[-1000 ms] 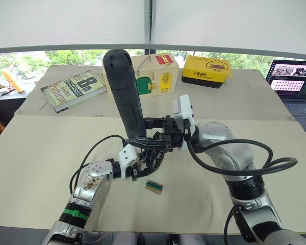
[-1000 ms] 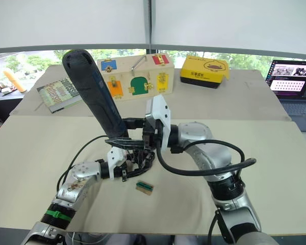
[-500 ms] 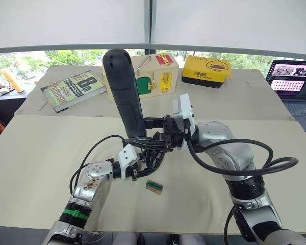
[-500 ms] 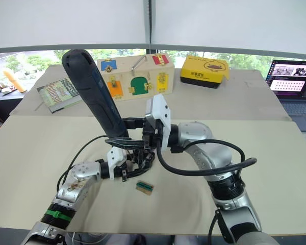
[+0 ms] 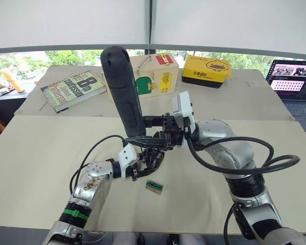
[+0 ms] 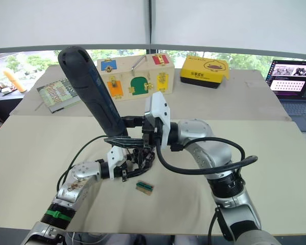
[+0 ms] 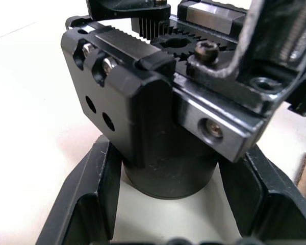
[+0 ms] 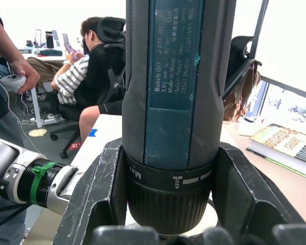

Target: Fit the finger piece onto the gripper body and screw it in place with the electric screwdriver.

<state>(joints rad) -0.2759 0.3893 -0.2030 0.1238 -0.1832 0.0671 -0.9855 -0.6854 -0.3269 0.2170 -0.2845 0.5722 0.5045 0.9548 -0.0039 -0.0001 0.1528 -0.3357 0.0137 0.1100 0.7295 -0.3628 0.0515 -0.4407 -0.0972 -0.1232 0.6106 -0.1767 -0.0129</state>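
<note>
My left gripper (image 5: 145, 161) is shut on the round base of the gripper body (image 7: 143, 102), a small black assembly of linkages held just above the table. My right gripper (image 5: 143, 130) is shut on the lower end of the electric screwdriver (image 5: 120, 87). This thick dark tool stands over the gripper body (image 5: 152, 153) and leans up and to the left. Its fingers (image 8: 94, 204) clamp the tool's collar in the right wrist view. The bit is hidden behind the grippers. I cannot tell the finger piece apart from the gripper body.
A small brown and green block (image 5: 154, 186) lies on the table just in front of the grippers. At the back stand a book (image 5: 71, 89), a wooden latch box (image 5: 153, 76), a yellow box (image 5: 206, 70) and a laptop (image 5: 293, 79). People sit beyond the table's left side (image 8: 86, 76).
The screwdriver's top has leaned slightly further left and the right wrist has hardly moved. The left gripper and the gripper body have stayed put.
</note>
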